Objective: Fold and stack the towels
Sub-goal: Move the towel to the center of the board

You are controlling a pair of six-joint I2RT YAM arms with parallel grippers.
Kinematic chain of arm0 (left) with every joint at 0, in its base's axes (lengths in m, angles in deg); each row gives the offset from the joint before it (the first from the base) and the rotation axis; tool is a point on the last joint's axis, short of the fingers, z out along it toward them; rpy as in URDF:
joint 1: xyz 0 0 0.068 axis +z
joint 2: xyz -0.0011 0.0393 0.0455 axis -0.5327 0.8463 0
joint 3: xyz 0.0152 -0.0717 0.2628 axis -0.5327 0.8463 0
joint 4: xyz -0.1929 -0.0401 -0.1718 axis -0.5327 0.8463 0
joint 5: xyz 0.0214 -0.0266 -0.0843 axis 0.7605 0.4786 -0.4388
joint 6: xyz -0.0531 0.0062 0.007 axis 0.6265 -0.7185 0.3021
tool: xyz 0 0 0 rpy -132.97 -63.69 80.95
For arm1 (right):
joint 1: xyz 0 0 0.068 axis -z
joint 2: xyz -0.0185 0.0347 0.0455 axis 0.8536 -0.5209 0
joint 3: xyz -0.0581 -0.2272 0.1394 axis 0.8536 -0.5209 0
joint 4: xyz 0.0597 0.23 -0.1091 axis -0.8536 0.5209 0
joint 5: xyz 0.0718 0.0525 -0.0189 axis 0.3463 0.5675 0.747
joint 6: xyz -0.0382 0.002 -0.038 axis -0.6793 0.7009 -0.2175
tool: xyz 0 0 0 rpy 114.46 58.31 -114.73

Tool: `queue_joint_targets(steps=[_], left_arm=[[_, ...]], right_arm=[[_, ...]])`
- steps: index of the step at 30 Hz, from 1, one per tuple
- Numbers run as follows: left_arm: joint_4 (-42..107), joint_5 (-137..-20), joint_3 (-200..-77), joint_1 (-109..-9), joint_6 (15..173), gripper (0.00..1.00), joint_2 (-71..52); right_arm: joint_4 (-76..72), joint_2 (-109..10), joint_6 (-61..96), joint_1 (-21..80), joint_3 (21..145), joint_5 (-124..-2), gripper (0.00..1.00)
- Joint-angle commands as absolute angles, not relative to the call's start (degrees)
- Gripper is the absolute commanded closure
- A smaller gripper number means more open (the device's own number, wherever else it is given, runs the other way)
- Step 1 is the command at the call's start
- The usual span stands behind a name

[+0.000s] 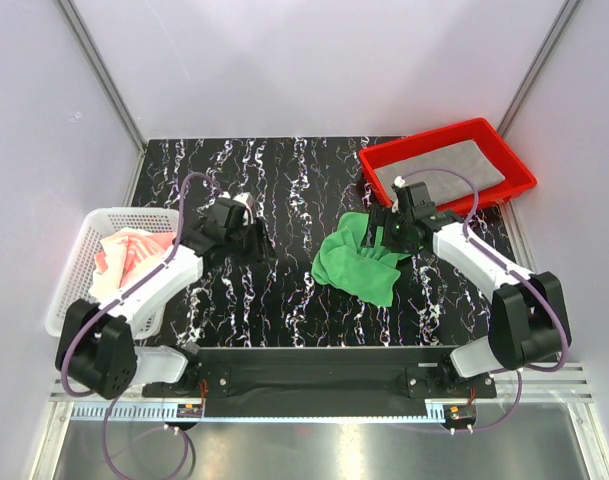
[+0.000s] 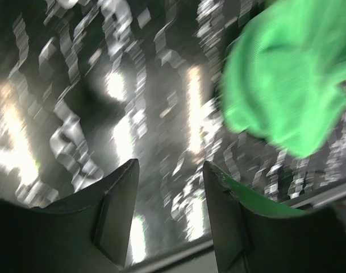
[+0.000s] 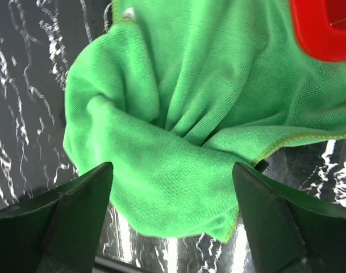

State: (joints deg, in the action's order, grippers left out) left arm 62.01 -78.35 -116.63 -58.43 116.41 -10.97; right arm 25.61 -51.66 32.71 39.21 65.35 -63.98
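The bright green towel (image 1: 359, 264) lies crumpled on the black marbled table, right of centre. My right gripper (image 1: 380, 236) hovers over its far edge with the jaws wide open and empty; in the right wrist view the green towel (image 3: 178, 91) fills the space between and beyond the gripper (image 3: 171, 166). My left gripper (image 1: 256, 240) is open and empty over bare table to the left of the towel; its wrist view shows the gripper (image 2: 170, 165) and the green towel (image 2: 280, 85) at upper right. The grey towel (image 1: 450, 170) lies flat in the red tray. The pink towel (image 1: 129, 255) sits bunched in the white basket. I cannot make out the pale blue-white towel.
The red tray (image 1: 514, 160) stands at the back right, and its corner shows in the right wrist view (image 3: 326, 28). The white lattice basket (image 1: 74, 270) stands at the left edge. Grey walls close in the table at the sides and back.
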Motion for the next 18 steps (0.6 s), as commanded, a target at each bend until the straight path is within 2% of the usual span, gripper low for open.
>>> queue_joint_targets(steps=[1,6,11,15,18], left_arm=[[51.0,-84.0,-120.5,-59.1,117.0,0.46,-5.8],[53.2,-83.4,-127.5,-59.7,116.8,0.46,5.1],[57.8,-73.3,-129.2,-58.2,116.9,0.43,2.6],[59.3,-72.7,-127.2,-53.3,117.4,0.43,-1.5],[59.8,-73.6,-124.9,-49.0,117.3,0.43,-4.1]], right_arm=[[18.3,-52.1,36.9,38.9,62.5,-66.3,0.1],[12.4,-55.7,39.6,37.4,58.6,-61.2,0.2],[12.6,-63.0,35.1,26.3,61.7,-56.9,0.23],[12.4,-66.6,32.4,15.7,64.6,-55.5,0.33],[13.1,-67.4,31.3,8.1,65.5,-55.8,0.35]])
